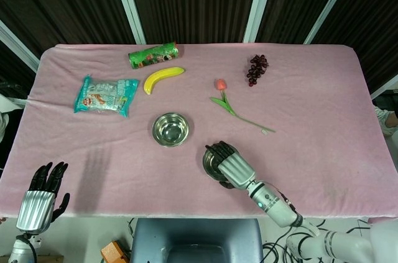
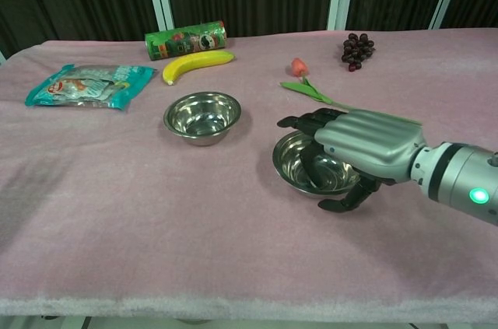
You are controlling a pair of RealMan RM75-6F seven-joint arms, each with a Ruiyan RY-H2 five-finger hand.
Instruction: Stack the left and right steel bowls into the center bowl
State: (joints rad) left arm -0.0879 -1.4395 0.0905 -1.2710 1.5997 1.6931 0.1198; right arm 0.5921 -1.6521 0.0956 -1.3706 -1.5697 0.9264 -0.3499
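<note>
Two steel bowls stand on the pink cloth. One bowl (image 1: pixel 170 129) (image 2: pixel 202 115) sits empty at centre left, untouched. The other bowl (image 1: pixel 209 158) (image 2: pixel 294 164) lies nearer the front edge, partly hidden under my right hand (image 1: pixel 229 165) (image 2: pixel 362 146). That hand's fingers (image 2: pixel 311 128) reach over the far rim and down into the bowl, while the thumb sits outside the near rim. The bowl still rests on the cloth. My left hand (image 1: pixel 38 198) hangs at the front left corner, above the cloth, fingers spread, holding nothing; the chest view does not show it.
Toward the back lie a green canister (image 1: pixel 153 55) (image 2: pixel 185 39), a banana (image 1: pixel 163 78) (image 2: pixel 196 63) and a snack packet (image 1: pixel 106 94) (image 2: pixel 87 85). A tulip (image 1: pixel 231 104) (image 2: pixel 311 86) and dark grapes (image 1: pixel 257 69) (image 2: pixel 357 50) lie behind the right bowl.
</note>
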